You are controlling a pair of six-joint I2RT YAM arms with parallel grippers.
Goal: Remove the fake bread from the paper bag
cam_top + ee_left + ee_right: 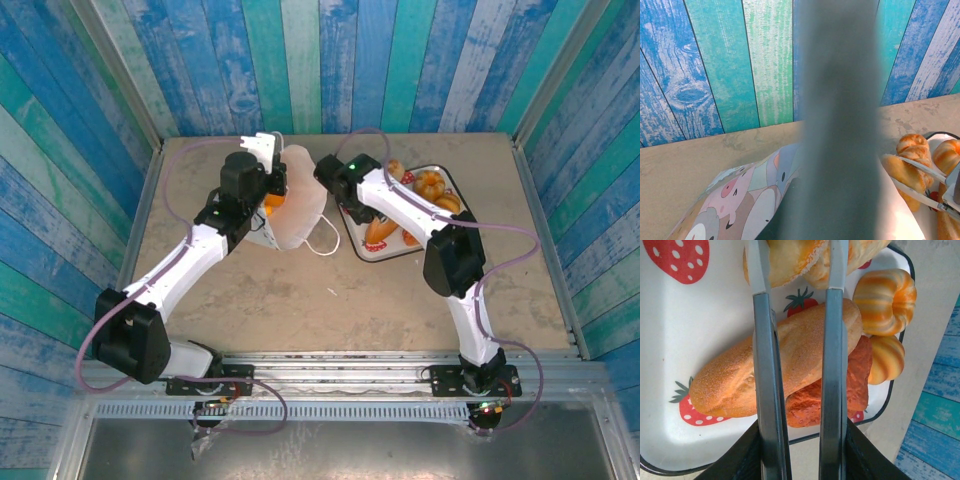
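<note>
The white paper bag (298, 215) leans tilted at the table's middle, with orange fake bread (272, 200) showing in its mouth. My left gripper (265, 150) is at the bag's upper rim and looks shut on it. In the left wrist view its blurred grey fingers (840, 110) cross the bag's cartoon-printed side (740, 195). My right gripper (795, 255) hangs over the strawberry tray (670, 340), shut on a pale golden roll (790, 260). Below it lie a long loaf (790, 350), a reddish piece (805, 405) and two striped rolls (885, 300).
The tray (361, 251) sits right of the bag with several pastries (432, 185) in it. The bag's cord handle (325, 240) trails on the table beside the tray. Blue plank walls close in the back and sides.
</note>
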